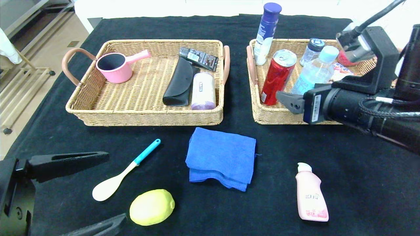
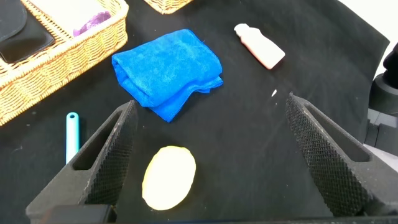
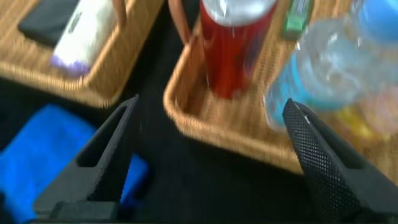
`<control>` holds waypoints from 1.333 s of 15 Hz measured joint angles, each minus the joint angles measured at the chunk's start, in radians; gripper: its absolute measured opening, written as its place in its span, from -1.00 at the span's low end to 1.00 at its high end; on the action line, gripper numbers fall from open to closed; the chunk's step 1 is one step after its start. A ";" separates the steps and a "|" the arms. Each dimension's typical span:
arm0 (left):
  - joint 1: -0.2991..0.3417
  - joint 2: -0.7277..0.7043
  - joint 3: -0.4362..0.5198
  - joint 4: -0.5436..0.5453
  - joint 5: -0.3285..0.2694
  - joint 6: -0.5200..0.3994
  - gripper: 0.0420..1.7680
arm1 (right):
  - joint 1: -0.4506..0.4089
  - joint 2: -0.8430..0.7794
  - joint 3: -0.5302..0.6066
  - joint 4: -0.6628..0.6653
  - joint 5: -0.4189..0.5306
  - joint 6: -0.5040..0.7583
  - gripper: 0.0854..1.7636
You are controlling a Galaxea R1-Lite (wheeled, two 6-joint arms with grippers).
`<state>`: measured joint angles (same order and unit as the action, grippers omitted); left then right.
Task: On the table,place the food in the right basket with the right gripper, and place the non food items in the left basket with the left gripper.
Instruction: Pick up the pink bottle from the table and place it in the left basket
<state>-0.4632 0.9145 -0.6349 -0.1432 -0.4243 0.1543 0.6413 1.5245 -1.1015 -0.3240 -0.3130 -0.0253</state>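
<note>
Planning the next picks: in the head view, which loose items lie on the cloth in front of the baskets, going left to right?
Spoon → lemon → blue cloth → pink bottle. All four lie on the table, none in a basket.

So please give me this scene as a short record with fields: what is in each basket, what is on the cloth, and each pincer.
right basket: red can, water bottle, other items
left basket: pink saucepan, black case, white roll
on table: lemon, spoon, blue cloth, pink bottle
right pincer: open, empty, at right basket's front edge
left pincer: open, empty, above lemon
</note>
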 joint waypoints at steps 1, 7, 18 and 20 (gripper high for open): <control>0.000 0.000 0.000 0.000 0.000 0.000 0.94 | 0.002 -0.034 0.023 0.060 -0.007 0.000 0.88; -0.003 0.001 0.001 0.003 0.000 0.000 0.94 | 0.001 -0.166 0.053 0.453 -0.082 0.010 0.91; -0.003 0.001 0.003 0.003 0.000 0.006 0.94 | 0.024 -0.075 -0.036 0.823 -0.103 0.383 0.92; -0.003 0.000 0.002 0.003 0.000 0.006 0.94 | 0.043 -0.053 -0.038 0.848 -0.065 0.435 0.92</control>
<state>-0.4662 0.9140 -0.6330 -0.1400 -0.4238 0.1600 0.6845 1.4715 -1.1396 0.5243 -0.3777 0.4098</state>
